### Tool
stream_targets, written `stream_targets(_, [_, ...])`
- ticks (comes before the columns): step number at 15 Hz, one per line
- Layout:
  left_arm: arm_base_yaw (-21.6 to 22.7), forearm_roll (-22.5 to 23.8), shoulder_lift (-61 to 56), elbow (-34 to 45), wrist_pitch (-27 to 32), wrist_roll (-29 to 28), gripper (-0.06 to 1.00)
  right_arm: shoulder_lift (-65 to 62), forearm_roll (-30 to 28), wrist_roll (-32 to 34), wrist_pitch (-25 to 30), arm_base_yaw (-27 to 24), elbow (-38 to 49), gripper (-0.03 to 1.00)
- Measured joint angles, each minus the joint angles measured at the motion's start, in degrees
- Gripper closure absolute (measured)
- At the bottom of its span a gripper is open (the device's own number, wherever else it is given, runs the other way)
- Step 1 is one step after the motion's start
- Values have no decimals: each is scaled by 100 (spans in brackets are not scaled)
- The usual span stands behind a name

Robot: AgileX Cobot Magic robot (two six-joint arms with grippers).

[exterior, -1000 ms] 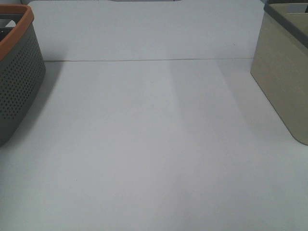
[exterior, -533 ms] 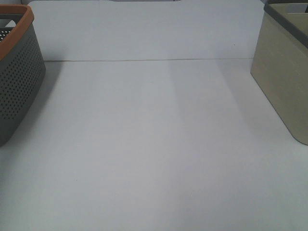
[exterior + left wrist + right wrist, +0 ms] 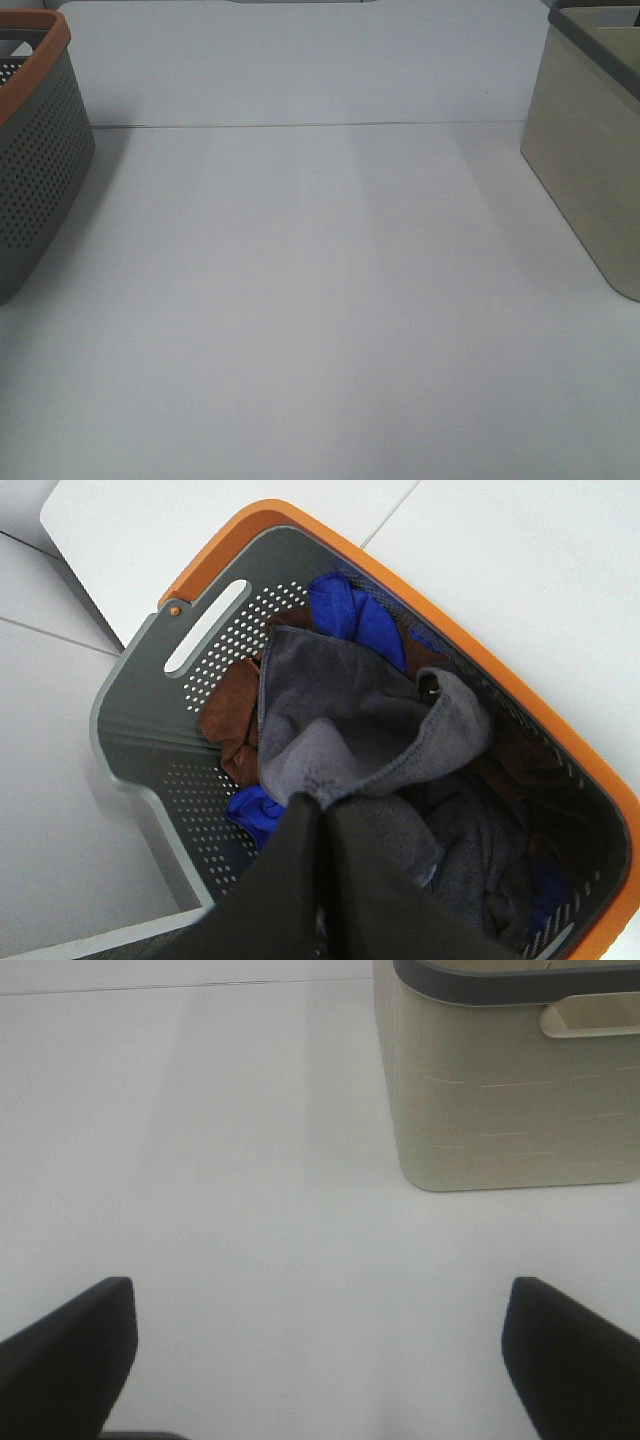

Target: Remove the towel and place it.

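In the left wrist view my left gripper [image 3: 321, 800] is shut on a fold of the dark grey towel [image 3: 340, 705] and holds it pulled up over the grey basket with an orange rim [image 3: 215, 630]. The rest of the towel hangs into the basket on top of other cloths. My right gripper [image 3: 320, 1360] is open and empty above the bare white table [image 3: 220, 1160]. Neither gripper shows in the exterior high view.
The basket [image 3: 40, 150] stands at the table's left edge and also holds blue cloths [image 3: 355, 615] and brown cloths [image 3: 235, 715]. A beige bin with a dark rim [image 3: 590, 150] stands at the right edge, also seen in the right wrist view [image 3: 510, 1080].
In the exterior high view a dark shape inside the basket's rim at the far left has gone from sight. Nothing else has moved there.
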Motion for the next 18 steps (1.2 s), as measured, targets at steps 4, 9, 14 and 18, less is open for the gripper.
stream_targets(4, [-29,-218,-6,0,69,0,94,0,0,0,0,0,0,1])
stream_targets(9, [-963,-155,-132,-372,63,126,94,0,0,0,0,0,0,1])
stream_targets(14, [-1799,-103,-138,-957,-201,126,94,0,6,-40,-6,0,0,1])
stream_targets(18, [-2280,-80,-143,-1249,-1008,126,94,40,636,-607,-264,0,-229,1])
